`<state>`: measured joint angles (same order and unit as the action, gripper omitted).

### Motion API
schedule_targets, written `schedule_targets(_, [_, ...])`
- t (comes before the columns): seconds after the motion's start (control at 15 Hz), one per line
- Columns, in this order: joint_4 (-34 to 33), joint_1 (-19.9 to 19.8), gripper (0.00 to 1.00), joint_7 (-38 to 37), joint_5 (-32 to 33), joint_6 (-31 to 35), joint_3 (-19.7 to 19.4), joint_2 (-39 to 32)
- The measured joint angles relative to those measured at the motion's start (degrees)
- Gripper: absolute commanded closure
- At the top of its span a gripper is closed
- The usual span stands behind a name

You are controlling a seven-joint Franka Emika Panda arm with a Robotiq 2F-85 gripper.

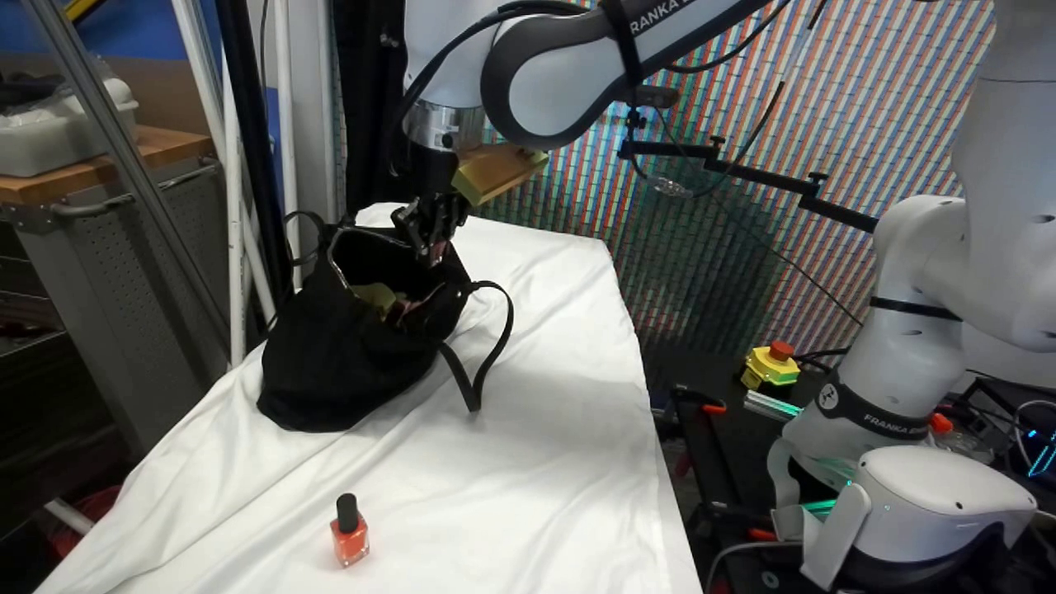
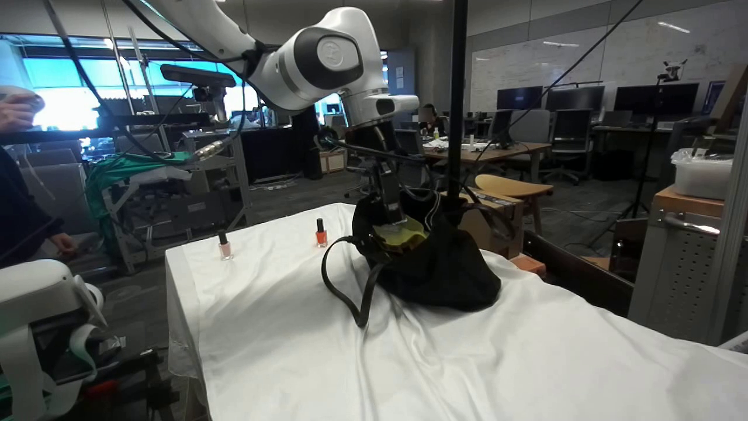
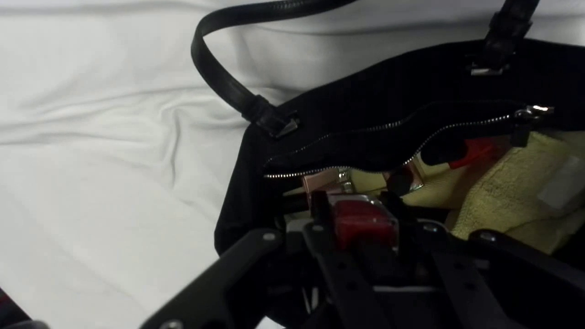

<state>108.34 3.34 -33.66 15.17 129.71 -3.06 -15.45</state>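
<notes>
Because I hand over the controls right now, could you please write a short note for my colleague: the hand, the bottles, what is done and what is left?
The hand: shut on a dark red bottle, at the open mouth of the black bag.
In the bag: other bottles and a yellow cloth; partly hidden, so no sure count.
On the white cloth: an orange bottle and a pale pink bottle, both upright.
Done: dark red bottle gripped; several bottles inside the bag.
Left, it seems: dark red bottle not yet released; two bottles outside the bag.
</notes>
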Motion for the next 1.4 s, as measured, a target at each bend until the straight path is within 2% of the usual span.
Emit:
schedule_targets(0.07, [-1.0,0.0,0.34,0.6,0.0,0.0,-0.3,-0.9])
schedule_targets(0.4, [-4.4,-0.1,0.03,2.4,0.0,-0.1,-1.9,-4.1])
schedule_targets(0.47, [-4.6,-0.1,0.01,2.6,0.0,-0.1,-2.1,-4.3])
schedule_targets(1.07, [-4.5,1.1,0.00,2.4,0.6,-2.4,-2.4,-3.9])
schedule_targets(1.4, [-3.5,3.4,0.00,-1.8,3.6,-5.3,-2.4,-2.6])
